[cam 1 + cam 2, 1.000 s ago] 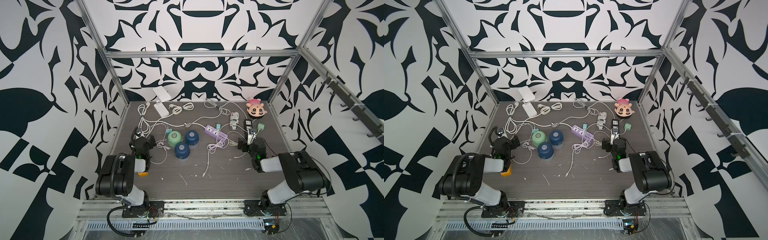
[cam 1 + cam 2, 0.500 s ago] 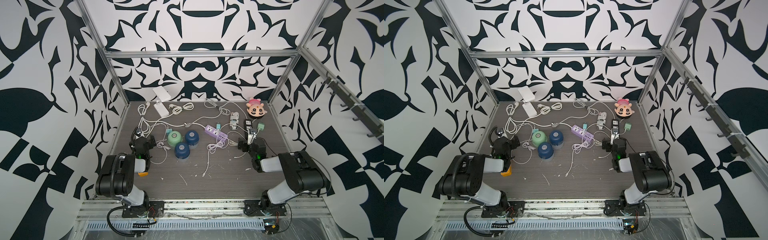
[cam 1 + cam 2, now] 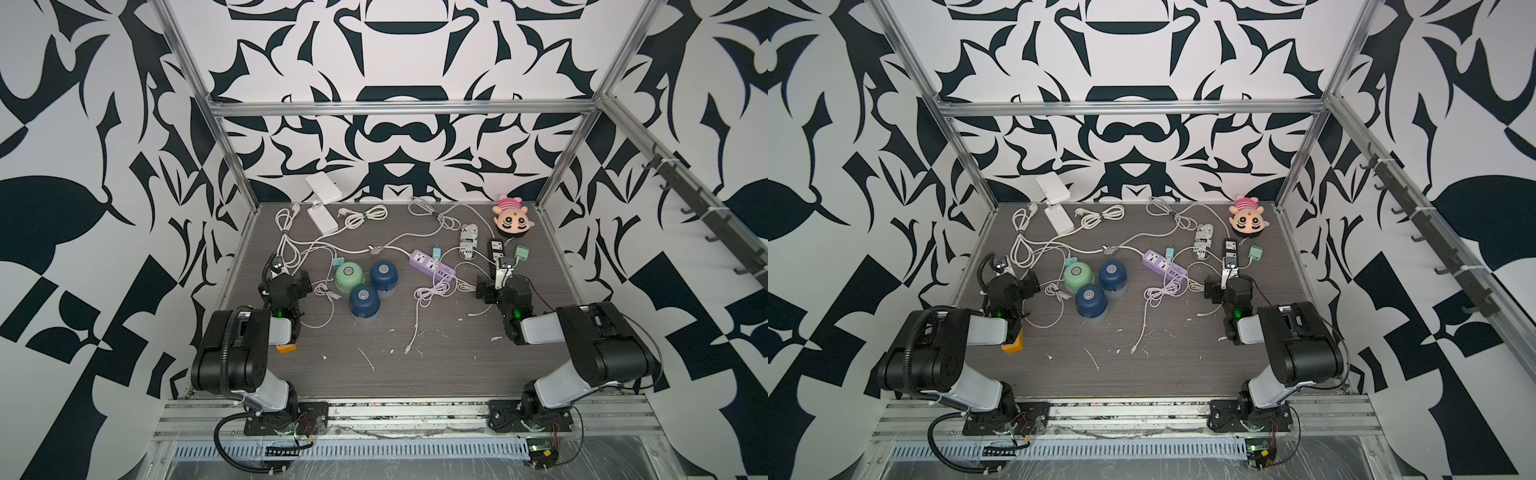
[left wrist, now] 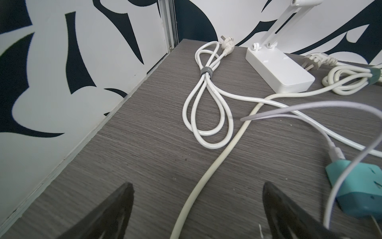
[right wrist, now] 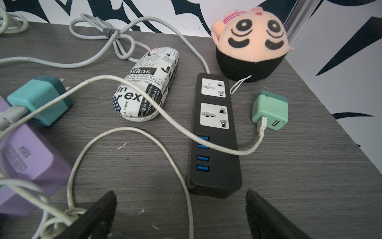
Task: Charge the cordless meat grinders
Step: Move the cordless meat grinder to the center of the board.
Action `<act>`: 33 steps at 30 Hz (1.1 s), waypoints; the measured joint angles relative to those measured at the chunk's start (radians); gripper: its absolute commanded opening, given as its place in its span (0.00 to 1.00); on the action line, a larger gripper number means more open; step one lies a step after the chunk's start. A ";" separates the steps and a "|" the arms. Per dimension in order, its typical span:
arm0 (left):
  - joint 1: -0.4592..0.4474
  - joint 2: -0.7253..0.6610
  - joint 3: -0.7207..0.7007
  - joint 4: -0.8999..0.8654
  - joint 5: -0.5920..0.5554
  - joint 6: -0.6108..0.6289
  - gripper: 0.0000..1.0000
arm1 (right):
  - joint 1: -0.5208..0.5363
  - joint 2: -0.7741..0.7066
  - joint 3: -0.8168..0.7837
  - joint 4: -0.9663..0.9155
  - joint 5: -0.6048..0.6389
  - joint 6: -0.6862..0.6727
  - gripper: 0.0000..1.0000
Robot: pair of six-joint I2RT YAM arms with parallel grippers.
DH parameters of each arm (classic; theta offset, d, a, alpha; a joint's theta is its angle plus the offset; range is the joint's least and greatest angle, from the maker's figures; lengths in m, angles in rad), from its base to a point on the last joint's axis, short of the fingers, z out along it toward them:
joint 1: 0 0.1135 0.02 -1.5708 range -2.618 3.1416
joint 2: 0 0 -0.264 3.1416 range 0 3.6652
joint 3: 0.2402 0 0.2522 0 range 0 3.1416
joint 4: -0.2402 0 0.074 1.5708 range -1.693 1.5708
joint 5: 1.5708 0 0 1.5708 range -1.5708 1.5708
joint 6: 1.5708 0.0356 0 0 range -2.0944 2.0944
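Observation:
Three cordless meat grinders stand close together left of the table's middle in both top views: a mint green one, a navy one beside it, and a second navy one in front. My left gripper sits low to their left, open, with a white cable lying on the table between its fingers. My right gripper rests at the right, open, just short of the black power strip. A thin white cable runs between its fingers. Neither wrist view shows a grinder.
A purple power strip lies mid-table among tangled white cables. Teal adapters, a mint USB adapter, a newsprint case and a pink plush sit around. A white folding lamp stands at the back left. An orange block shows under the left arm.

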 measured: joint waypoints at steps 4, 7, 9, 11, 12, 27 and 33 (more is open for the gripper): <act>0.003 0.000 0.000 0.002 0.002 0.000 0.99 | 0.000 0.000 0.000 0.000 0.003 0.000 1.00; 0.005 -0.030 0.003 -0.038 0.005 -0.001 1.00 | 0.000 -0.032 -0.003 -0.021 0.019 0.001 1.00; 0.005 -0.097 0.024 -0.137 0.004 -0.008 0.99 | 0.000 -0.122 -0.008 -0.089 0.043 0.009 1.00; 0.005 -0.177 0.067 -0.233 -0.006 -0.027 0.99 | 0.000 -0.253 -0.004 -0.176 0.072 0.034 1.00; 0.005 -0.223 0.095 -0.288 -0.014 -0.044 0.99 | 0.000 -0.319 0.005 -0.227 0.084 0.045 1.00; 0.003 -0.599 0.426 -1.100 0.216 -0.491 0.96 | -0.004 -0.739 0.256 -1.048 -0.051 0.474 0.45; -0.117 -0.603 0.441 -1.305 0.386 -0.525 0.94 | 0.072 -0.563 0.406 -1.272 -0.195 0.533 0.52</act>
